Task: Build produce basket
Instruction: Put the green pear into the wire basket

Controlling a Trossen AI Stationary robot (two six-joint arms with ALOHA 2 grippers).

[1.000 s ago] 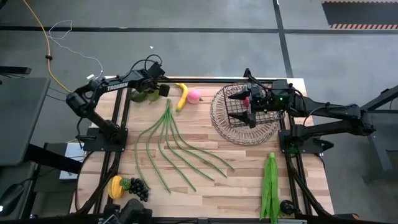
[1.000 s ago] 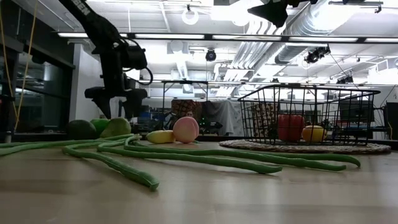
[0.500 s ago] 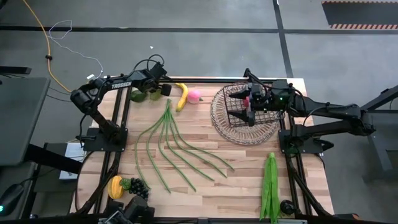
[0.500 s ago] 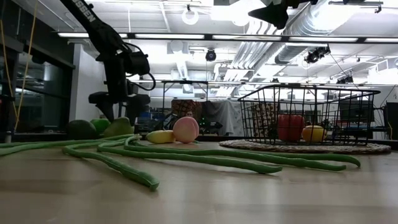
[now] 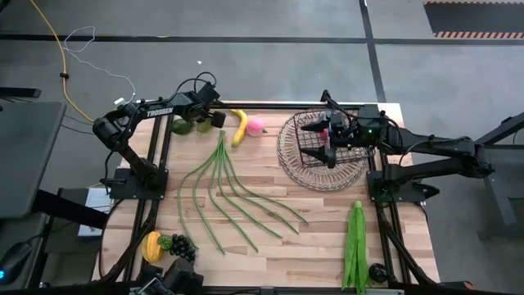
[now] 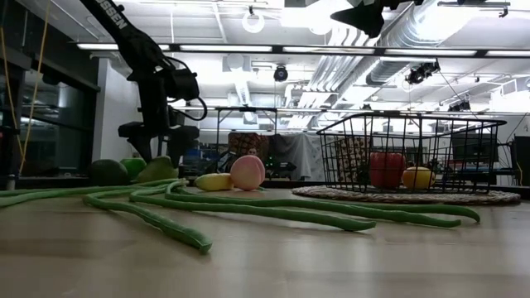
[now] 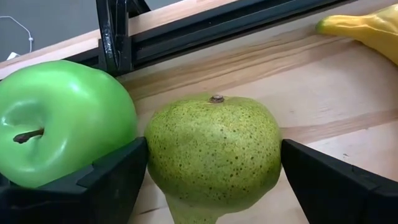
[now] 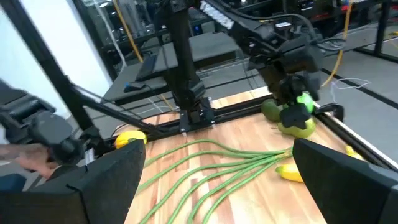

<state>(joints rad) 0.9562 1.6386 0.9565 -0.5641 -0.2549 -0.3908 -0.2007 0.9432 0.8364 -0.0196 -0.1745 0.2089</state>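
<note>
Produce sits mostly loose on the table point(image 5: 270, 176). Down over the far left corner, the left gripper point(image 7: 214, 180) has its fingers spread either side of the pear point(image 7: 214, 149), close to its skin but whether they touch I can't tell. A green apple point(image 7: 59, 118) sits beside the pear, and the banana point(image 5: 239, 127) and pink peach point(image 5: 256, 124) lie nearby. Long green beans point(image 5: 233, 192) fan across the middle. Above the basket point(image 5: 321, 152), the right gripper point(image 5: 327, 138) hangs with fingers apart; a red pepper point(image 6: 386, 169) sits inside.
</note>
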